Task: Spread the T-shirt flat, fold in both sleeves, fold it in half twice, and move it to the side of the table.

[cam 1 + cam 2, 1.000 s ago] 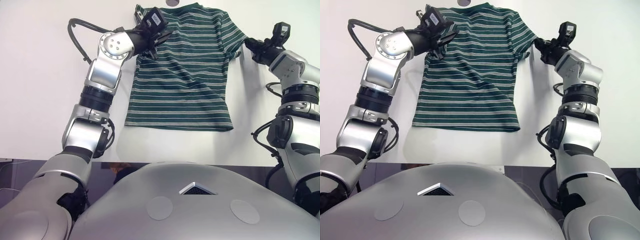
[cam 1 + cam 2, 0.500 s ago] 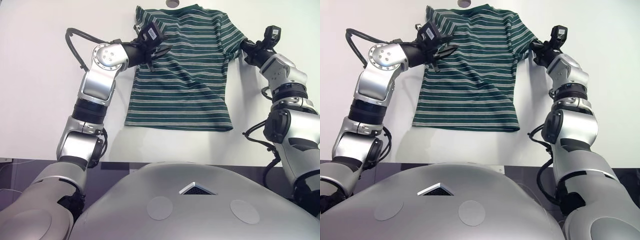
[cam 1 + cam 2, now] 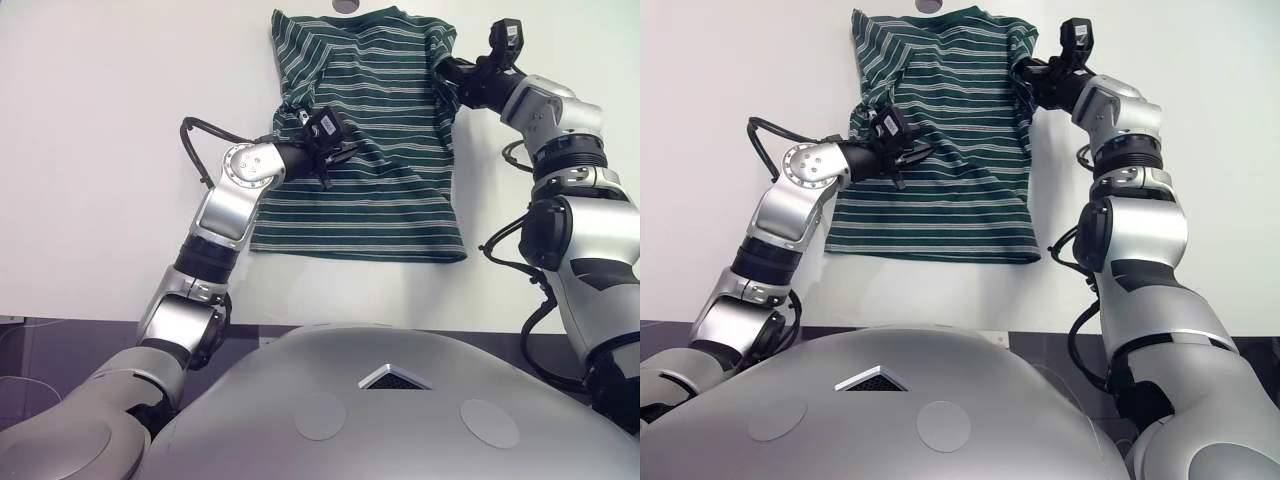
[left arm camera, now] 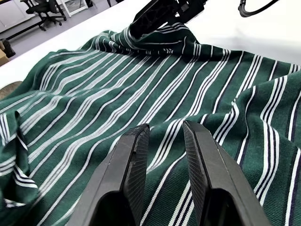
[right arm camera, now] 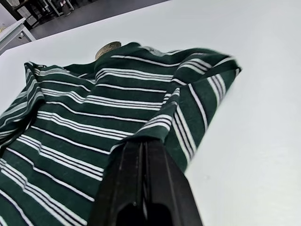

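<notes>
So the T-shirt (image 3: 370,190), dark green with thin white stripes, is lying front-up on the white table (image 3: 100,150), collar at the far end and hem toward the robot. The hem half looks pretty flat, while the shoulder end is rumpled. The right gripper (image 3: 447,72) is at the shirt's right shoulder, and its fingers (image 5: 141,141) are pressed tight together with the edge of the right sleeve (image 5: 207,84) pinched at their tips. That sleeve is pulled in over the shirt's chest, so its right side reads as a nearly straight edge down to the hem. The left gripper (image 3: 325,150) sits low over the shirt's left half, about midway between shoulder and hem. Its two fingers (image 4: 134,155) stand a narrow gap apart with nothing between them, just stripes showing through underneath. I can't tell if the tips actually touch the cloth. The left sleeve (image 3: 288,50) is bunched up in folds at the shirt's left shoulder, not lying flat.
</notes>
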Robot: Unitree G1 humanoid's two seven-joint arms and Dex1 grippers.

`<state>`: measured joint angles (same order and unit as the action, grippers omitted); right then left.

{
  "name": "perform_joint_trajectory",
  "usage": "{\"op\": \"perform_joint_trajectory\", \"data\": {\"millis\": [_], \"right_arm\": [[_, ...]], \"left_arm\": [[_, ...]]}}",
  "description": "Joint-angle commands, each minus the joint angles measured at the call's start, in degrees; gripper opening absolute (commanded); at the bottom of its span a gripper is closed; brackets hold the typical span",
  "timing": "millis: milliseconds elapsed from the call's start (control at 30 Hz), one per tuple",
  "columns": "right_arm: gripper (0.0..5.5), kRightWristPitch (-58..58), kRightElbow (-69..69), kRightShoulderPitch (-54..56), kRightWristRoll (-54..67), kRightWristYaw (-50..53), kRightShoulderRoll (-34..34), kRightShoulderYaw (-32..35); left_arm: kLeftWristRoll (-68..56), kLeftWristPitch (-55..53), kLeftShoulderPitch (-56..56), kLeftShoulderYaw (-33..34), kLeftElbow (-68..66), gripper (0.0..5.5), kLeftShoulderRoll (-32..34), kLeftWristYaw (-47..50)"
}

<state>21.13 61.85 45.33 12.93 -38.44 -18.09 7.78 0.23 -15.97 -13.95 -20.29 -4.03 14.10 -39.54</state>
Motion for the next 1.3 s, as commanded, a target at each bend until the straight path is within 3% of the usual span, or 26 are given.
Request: {"op": "perform_joint_trajectory", "data": {"millis": [33, 100, 267, 367, 400, 467, 567, 733, 833, 967, 1133, 1300], "right_arm": [[0.03, 0.28, -0.37, 3.39, -2.42, 1.01, 2.77, -2.33], [0.03, -0.01, -0.13, 4.24, -3.27, 1.79, 3.89, -2.96], [0.96, 3.58, -4.95, 3.60, -1.87, -2.75, 4.21, -3.58], [1.62, 10.18, -18.83, -2.27, -1.11, -12.67, 1.89, -8.93], [1.62, 9.82, -26.23, -6.41, -1.16, -15.03, -0.26, -10.33], [2.05, 3.22, -42.16, -16.74, -3.34, -18.04, -7.06, -11.49], [2.47, -9.47, -57.94, -31.88, -7.45, -25.58, -20.60, -11.25], [3.34, -31.73, -68.18, -54.99, -12.43, -31.77, -35.95, -8.70], [3.34, -43.63, -66.54, -61.09, -16.44, -28.69, -36.59, -10.57], [3.34, -49.69, -66.63, -64.90, -20.99, -21.46, -32.34, -14.57], [2.32, -50.40, -62.30, -63.43, -24.45, -15.56, -30.70, -17.95], [1.25, -46.23, -61.10, -61.22, -21.19, -16.91, -31.90, -20.09]], "left_arm": [[0.20, 0.40, 1.38, -0.27, -0.20, 1.31, 0.17, 0.51], [0.91, 1.32, 1.86, -0.73, -1.48, 1.31, 0.36, 0.72], [1.69, 2.12, 1.79, -0.52, -1.55, 1.31, 0.50, 1.18], [2.46, 5.61, 3.26, 1.24, -1.81, 1.31, 2.92, 1.79], [2.17, 6.73, 3.19, 2.19, -1.51, 1.31, 3.82, 1.59], [1.30, 9.98, 4.16, 4.36, 2.55, 1.68, 8.37, -1.10], [2.08, 17.69, 10.00, 7.53, 10.41, 2.07, 22.48, -9.72], [4.74, 38.66, 21.96, 12.25, 5.26, 3.03, 40.61, -17.26], [10.13, 49.61, 22.96, 10.30, -0.81, 3.03, 41.79, -14.39], [14.50, 56.60, 22.24, 5.97, -4.40, 3.03, 38.55, -10.94], [19.79, 64.41, 19.98, 1.57, -5.27, 3.06, 37.89, -8.18], [17.76, 61.66, 18.21, -3.29, -5.71, 2.05, 38.74, -12.92]]}}
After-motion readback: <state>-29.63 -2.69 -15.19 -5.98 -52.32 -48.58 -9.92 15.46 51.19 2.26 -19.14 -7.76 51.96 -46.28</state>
